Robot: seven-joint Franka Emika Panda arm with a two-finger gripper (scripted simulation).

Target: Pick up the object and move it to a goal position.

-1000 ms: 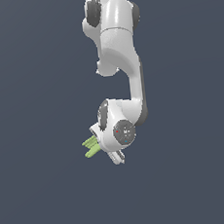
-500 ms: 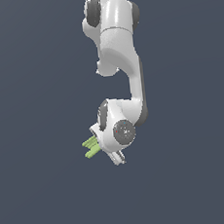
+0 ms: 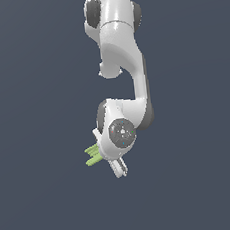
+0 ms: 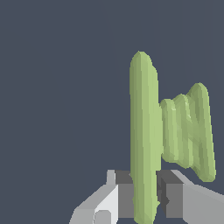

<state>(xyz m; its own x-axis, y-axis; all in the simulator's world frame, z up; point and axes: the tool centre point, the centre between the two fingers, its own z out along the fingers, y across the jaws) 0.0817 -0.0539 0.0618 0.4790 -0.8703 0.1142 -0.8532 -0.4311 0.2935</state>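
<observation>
The object (image 4: 144, 135) is a light yellow-green ridged piece, a long bar joined to a shorter ridged part. In the wrist view my gripper (image 4: 144, 194) is shut on the long bar, one grey pad (image 4: 126, 197) on each side. In the exterior view the object (image 3: 93, 155) sticks out toward the exterior view's left from under the white hand (image 3: 111, 152); the fingertips themselves are hidden there by the hand. The arm hangs down from above over a plain dark grey ground.
Only the object, the white arm (image 3: 124, 60) and the even dark grey background show in both views.
</observation>
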